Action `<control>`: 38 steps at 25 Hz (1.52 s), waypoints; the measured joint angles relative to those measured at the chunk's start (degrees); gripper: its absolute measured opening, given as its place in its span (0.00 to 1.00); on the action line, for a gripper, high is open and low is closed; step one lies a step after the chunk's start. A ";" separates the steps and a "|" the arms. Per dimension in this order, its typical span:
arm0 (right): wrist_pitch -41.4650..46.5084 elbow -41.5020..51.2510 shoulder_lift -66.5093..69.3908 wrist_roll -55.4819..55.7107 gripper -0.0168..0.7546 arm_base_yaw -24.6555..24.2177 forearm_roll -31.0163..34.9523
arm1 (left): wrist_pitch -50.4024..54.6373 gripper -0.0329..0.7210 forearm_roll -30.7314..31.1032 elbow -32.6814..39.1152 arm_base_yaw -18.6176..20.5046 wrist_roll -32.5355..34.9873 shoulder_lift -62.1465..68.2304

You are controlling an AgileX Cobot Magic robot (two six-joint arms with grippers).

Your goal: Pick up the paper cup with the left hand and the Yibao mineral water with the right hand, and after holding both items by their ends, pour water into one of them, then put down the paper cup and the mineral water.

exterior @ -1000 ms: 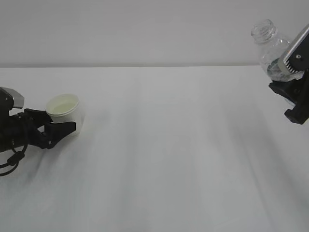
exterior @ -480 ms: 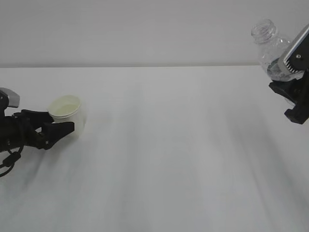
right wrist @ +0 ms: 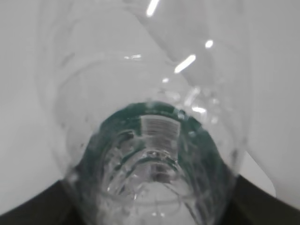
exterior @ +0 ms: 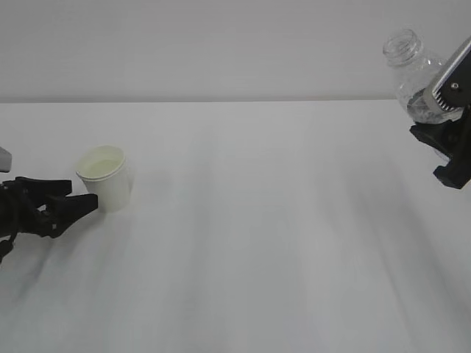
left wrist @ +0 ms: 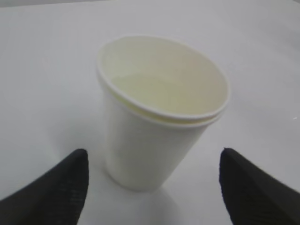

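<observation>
Exterior view: white table (exterior: 250,243) seen at a slant, pale wall behind. At the left, the paper cup (exterior: 107,176) standing upright on the table, mouth up, cream inside visible. Just beside it, lower left, the left hand (exterior: 73,203), black, lying low over the table, jaws apart, tips pointing toward the cup but not touching it. At the far right edge, high above the table, the right hand (exterior: 441,125), black with a light grey module. Clamped on the Yibao mineral water (exterior: 413,73), held by its lower part, tilted, the open capless neck pointing up and to the left. Well apart from the cup.

Left wrist view: the paper cup (left wrist: 157,110) upright in the middle, rolled rim, something pale and flat low inside, hard to tell if water. Two black fingertips (left wrist: 51,192) at the bottom corners, spread wide, one on each side, clear gap to the cup wall on both sides. Nothing gripped.

Right wrist view: the Yibao mineral water (right wrist: 150,131) filling the frame, seen along its length from the base. Clear ribbed plastic, dark green label band around, droplets and glints inside. Black gripper parts pressed against the bottle at both bottom corners.
</observation>
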 joint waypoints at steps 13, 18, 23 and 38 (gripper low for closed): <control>0.00 0.00 0.00 0.00 0.58 0.00 0.00 | 0.00 0.84 0.00 4.30 2.10 0.20 -6.64; 0.00 0.00 0.00 0.00 0.58 0.00 0.00 | 0.00 0.83 0.00 4.40 2.10 0.32 -9.80; 0.00 0.00 0.00 0.00 0.58 0.00 0.00 | 0.00 0.82 -0.32 5.01 2.10 0.32 -13.70; 0.00 0.00 0.00 0.00 0.57 0.00 0.00 | -0.12 0.81 -1.21 9.59 2.10 -0.01 -20.98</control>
